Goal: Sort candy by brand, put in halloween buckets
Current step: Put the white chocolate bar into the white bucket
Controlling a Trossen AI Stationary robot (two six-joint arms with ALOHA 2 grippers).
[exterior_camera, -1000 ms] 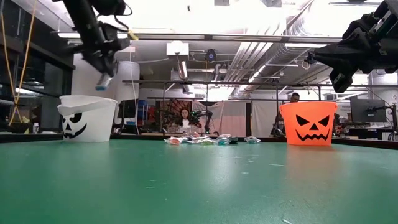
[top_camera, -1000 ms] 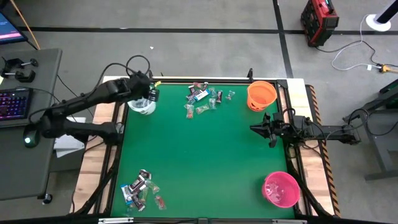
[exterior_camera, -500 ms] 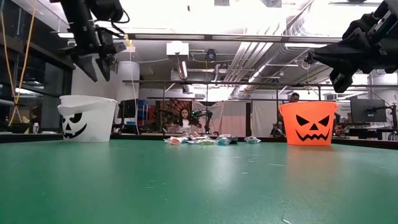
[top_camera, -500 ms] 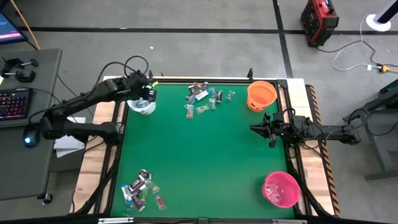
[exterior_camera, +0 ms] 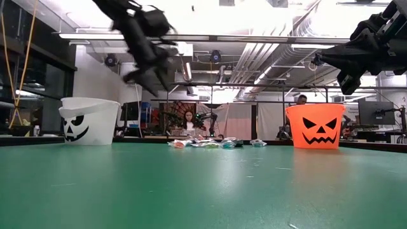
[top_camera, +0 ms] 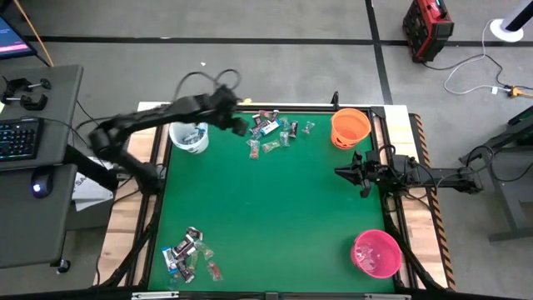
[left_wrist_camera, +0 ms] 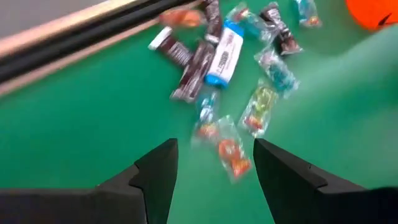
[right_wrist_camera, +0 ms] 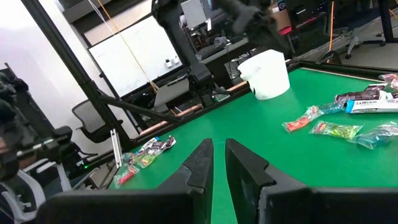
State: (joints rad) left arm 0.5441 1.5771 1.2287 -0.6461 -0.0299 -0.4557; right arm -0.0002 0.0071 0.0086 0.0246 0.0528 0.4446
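My left gripper (top_camera: 241, 127) hovers open above the far side of the table, between the white bucket (top_camera: 189, 137) and the far pile of candy (top_camera: 273, 131). In the left wrist view its fingers stand apart with nothing between them, and the candy (left_wrist_camera: 231, 59) lies just ahead. My right gripper (top_camera: 339, 172) waits shut and empty above the table's right edge, near the orange bucket (top_camera: 350, 127). The pink bucket (top_camera: 376, 253) stands at the near right corner. A second candy pile (top_camera: 190, 254) lies at the near left.
All three buckets stand upright on the green tabletop (top_camera: 275, 208), whose middle is bare. A desk with a keyboard (top_camera: 18, 137) stands off the table's left. In the low view, people (exterior_camera: 189, 121) show in the room beyond the far edge.
Over the white bucket my left gripper has opened, and the small blue-and-white candy at its fingertips is gone from them. The gripper has then swung toward the table's right, away from the white bucket and toward the far candy pile.
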